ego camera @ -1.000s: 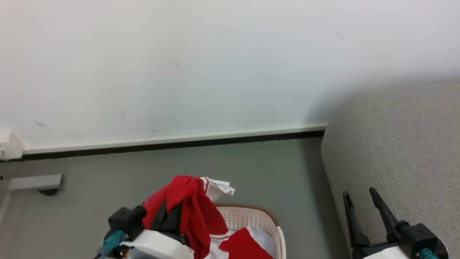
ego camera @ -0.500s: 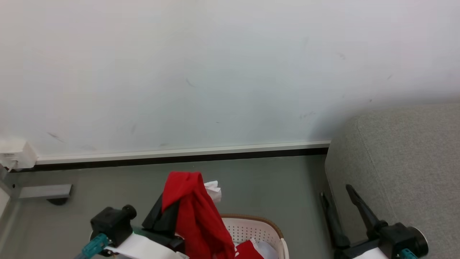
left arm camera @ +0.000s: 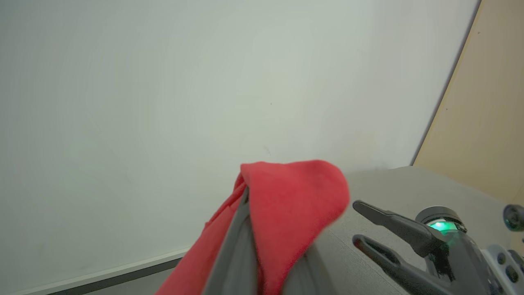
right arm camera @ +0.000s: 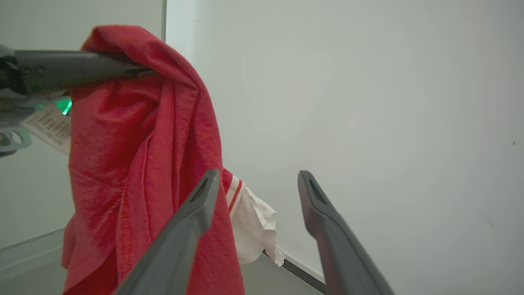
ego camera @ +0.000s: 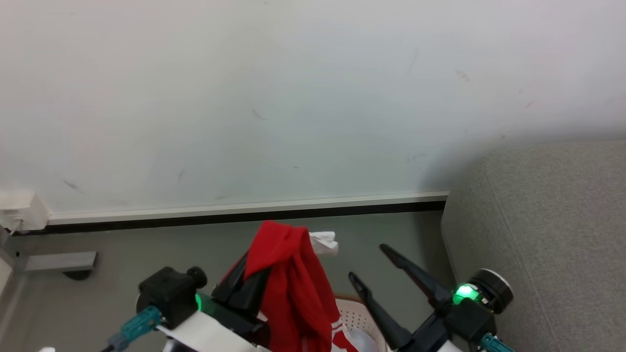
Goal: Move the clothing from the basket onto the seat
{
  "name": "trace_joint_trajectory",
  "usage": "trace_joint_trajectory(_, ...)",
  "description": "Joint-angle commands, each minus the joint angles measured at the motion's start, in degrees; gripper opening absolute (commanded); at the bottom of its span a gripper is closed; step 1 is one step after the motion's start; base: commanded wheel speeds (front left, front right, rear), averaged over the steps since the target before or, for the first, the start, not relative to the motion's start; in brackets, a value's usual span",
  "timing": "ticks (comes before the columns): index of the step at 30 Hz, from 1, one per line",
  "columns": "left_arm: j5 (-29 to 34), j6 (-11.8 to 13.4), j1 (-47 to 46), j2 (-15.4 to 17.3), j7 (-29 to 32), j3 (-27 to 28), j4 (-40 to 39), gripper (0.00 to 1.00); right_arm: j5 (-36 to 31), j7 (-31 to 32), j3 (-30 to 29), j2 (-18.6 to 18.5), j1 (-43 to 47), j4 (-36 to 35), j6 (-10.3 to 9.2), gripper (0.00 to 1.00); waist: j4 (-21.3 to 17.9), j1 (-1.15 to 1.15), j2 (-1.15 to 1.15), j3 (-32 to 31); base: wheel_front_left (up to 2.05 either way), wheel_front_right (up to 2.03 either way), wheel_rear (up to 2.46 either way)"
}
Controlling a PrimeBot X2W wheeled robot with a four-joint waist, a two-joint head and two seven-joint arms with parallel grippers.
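A red garment (ego camera: 293,283) with a white striped edge hangs draped over my left gripper (ego camera: 259,259), which is shut on it above the basket (ego camera: 348,313). Only the basket's perforated cream wall and brown rim show, at the bottom edge, with a bit more red and white cloth (ego camera: 349,342) inside. My right gripper (ego camera: 367,261) stands open just right of the hanging garment, holding nothing. In the right wrist view its fingertips (right arm camera: 213,174) sit beside the red cloth (right arm camera: 143,143), apart from it. The grey seat (ego camera: 538,220) fills the right side.
A white wall with a dark baseboard (ego camera: 244,215) runs behind the grey floor. A white box (ego camera: 19,210) and a grey metal foot (ego camera: 58,261) sit at the left by the wall. Open floor lies between the basket and the wall.
The head camera tilted up early on. Since then my right gripper swung left, from the sofa's side to just beside the garment. My left gripper shifted slightly right with the garment.
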Motion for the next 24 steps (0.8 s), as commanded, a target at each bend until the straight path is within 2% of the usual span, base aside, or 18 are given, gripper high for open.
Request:
trace_joint_trajectory(1,0.1,-0.5,-1.1,0.4,0.4,-0.5,-0.4,0.00,1.9,0.0,3.1,-1.6,-2.0,-0.6,-0.16,1.00,-0.1,0.00,0.00,-0.1,0.00,0.00,0.00)
trace_joint_trajectory(6,0.1,-1.5,-2.7,0.6,1.4,-2.8,0.0,0.00,6.0,0.0,11.6,-4.5,-6.7,-1.1,-0.15,1.00,-0.3,0.00,0.00,-0.3,0.00,0.00,0.00)
trace_joint_trajectory(9,0.1,-2.0,-3.4,0.9,2.1,-4.5,0.1,0.00,7.7,0.0,14.7,-5.4,-9.2,-0.4,-0.15,1.00,-0.4,0.00,0.00,-0.4,0.00,0.00,0.00)
trace_joint_trajectory(15,-1.7,-3.0,-4.2,1.1,3.2,-8.3,0.1,0.00,9.3,0.0,18.2,-6.2,-11.7,1.9,-0.15,1.00,-0.3,0.00,0.00,-0.5,0.00,0.00,0.00)
trace_joint_trajectory(22,-8.4,-3.8,-4.6,2.3,3.2,-14.1,0.8,0.00,13.8,0.0,21.9,-5.3,-11.7,4.5,-0.15,1.00,-0.2,0.00,0.00,-0.8,0.00,0.00,0.00)
trace_joint_trajectory(23,-9.8,-3.9,-4.7,2.4,2.7,-15.3,1.2,0.00,15.5,0.0,23.2,-5.0,-11.9,4.9,-0.15,0.73,-0.3,0.00,0.00,-0.8,0.00,0.00,0.00)
trace_joint_trajectory(24,-10.3,-3.9,-4.8,2.7,2.4,-15.7,1.5,0.00,16.1,0.0,23.8,-5.0,-12.2,5.0,-0.15,0.00,-0.4,0.00,0.00,-0.8,0.00,0.00,0.00)
